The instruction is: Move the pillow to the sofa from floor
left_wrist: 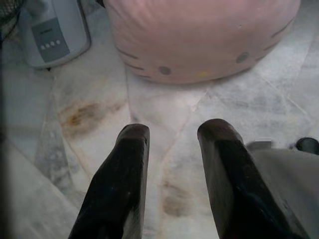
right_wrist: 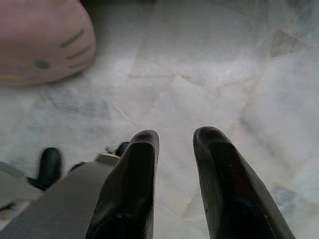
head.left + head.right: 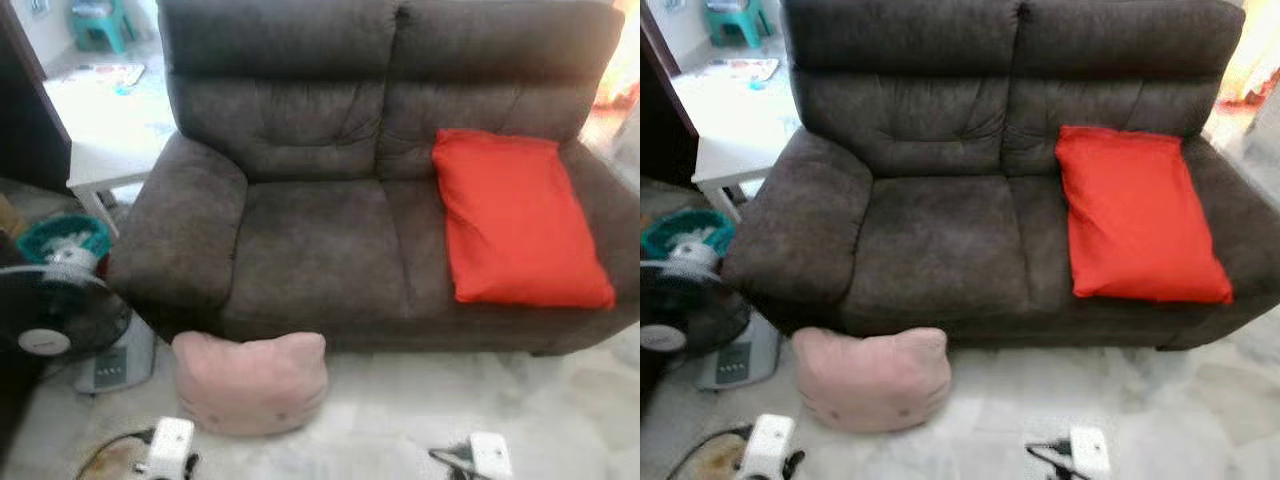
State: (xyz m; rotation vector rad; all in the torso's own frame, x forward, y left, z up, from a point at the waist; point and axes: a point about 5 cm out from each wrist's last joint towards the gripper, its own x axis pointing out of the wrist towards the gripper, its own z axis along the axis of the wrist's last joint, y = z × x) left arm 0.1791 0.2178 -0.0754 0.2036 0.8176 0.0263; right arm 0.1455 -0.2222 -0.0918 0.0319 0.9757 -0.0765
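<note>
Down on the pale marble floor (image 3: 560, 410), the pink pillow (image 3: 251, 382) rests against the dark sofa (image 3: 310, 240) — a red cushion (image 3: 515, 218) sits above. Both claws — left claw (image 1: 172, 130), right claw (image 2: 175, 138) — hover empty, fingers parted, the left one near a fan (image 3: 50, 320).

This is a home living room. A dark brown fabric sofa with 2 seats (image 3: 330, 200) stands on a pale marbled tile floor (image 3: 520, 410), with a red rectangular cushion (image 3: 515, 215) on its right seat. Beside its left arm are a white low table (image 3: 105, 135), a black electric floor fan with a grey base (image 3: 60, 325) and, farther back, a teal plastic stool (image 3: 100, 22).
</note>
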